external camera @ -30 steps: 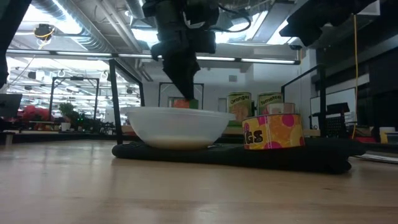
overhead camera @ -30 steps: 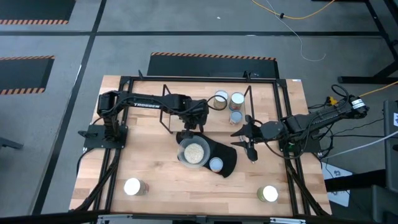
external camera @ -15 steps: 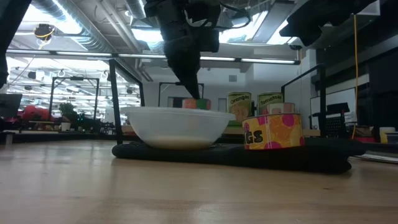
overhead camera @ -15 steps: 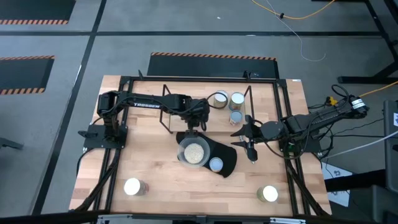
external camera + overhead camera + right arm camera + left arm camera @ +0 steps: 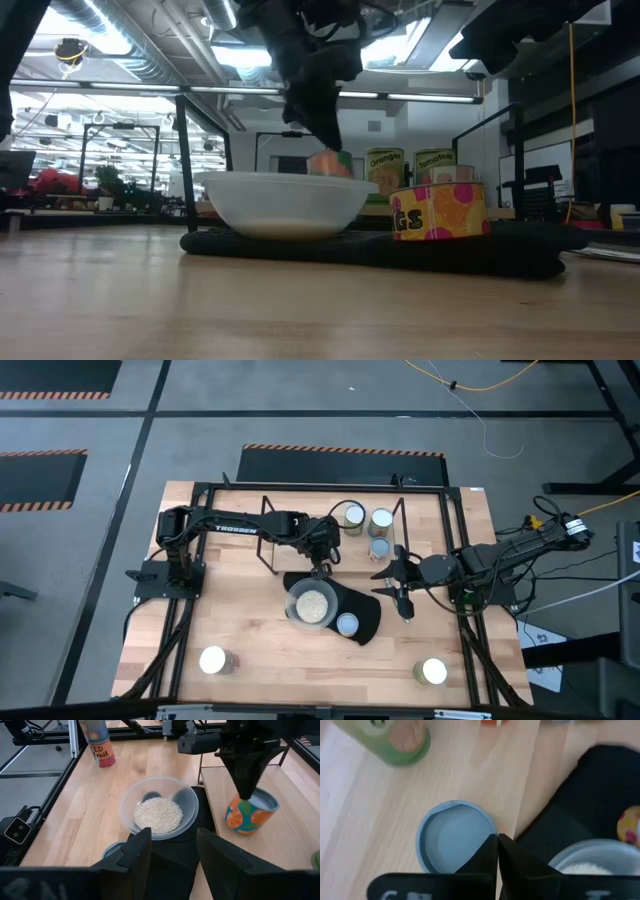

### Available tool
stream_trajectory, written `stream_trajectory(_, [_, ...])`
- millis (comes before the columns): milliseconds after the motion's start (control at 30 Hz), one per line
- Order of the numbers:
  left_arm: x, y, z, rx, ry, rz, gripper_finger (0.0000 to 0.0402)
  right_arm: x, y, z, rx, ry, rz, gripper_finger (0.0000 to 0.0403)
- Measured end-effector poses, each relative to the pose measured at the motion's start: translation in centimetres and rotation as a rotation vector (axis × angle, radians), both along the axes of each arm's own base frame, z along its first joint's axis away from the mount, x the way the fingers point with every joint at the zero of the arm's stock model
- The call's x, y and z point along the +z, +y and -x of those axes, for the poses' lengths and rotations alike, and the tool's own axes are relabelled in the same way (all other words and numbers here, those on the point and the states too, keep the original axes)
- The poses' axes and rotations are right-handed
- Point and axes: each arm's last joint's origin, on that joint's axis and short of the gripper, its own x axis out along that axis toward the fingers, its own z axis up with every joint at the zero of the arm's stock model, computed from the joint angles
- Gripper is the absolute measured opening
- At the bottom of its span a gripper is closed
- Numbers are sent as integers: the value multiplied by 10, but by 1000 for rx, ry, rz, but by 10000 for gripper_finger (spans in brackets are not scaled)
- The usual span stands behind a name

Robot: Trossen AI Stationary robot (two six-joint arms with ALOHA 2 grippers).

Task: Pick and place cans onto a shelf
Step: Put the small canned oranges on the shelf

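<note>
My left gripper (image 5: 321, 563) is shut, its tips on a can with a bluish top and an orange and green label (image 5: 247, 815), which also shows in the left wrist view (image 5: 452, 842). The can is at the front of the black rod shelf (image 5: 268, 535), beyond the bowl. Three cans (image 5: 368, 525) stand at the shelf's right end. Another can (image 5: 347, 624) sits on the black mat. My right gripper (image 5: 403, 598) is open and empty over the mat's right edge. My left gripper has its shut fingertips (image 5: 244, 790) on the rim of the can's top (image 5: 489, 826), on the side toward the bowl. The fingers come from above, pointing down at a slant. The can's base is at the shelf.
A clear bowl of pale grains (image 5: 312, 603) sits on the black mat (image 5: 368, 615). Two cans (image 5: 213, 660) (image 5: 432, 671) stand near the near edge. A tall pink can (image 5: 99, 742) stands at the table's left. Black frame rails run along both sides.
My left gripper, now shut, has gone toward the table's right and far edges, away from the bowl. The can under its tips has moved along the shelf with it, toward the three cans.
</note>
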Motion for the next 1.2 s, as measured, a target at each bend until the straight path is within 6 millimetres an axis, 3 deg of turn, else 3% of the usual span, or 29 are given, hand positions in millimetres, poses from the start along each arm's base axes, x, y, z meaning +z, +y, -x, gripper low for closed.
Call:
stream_trajectory(167, [3, 1, -5, 0, -62, -8, 4, 0, 0, 0, 0, 0, 0, 163])
stream_trajectory(767, [6, 1, -5, -73, -69, -58, 68, 0, 0, 0, 0, 0, 0, 163])
stream_trajectory(1000, [30, -1, 7, -132, -109, -102, 69, 4, 2, -8, 25, -75, 37, 163])
stream_trajectory(1200, [63, -5, 37, -134, -107, -107, 69, 3, -5, -23, 31, -114, 131, 163])
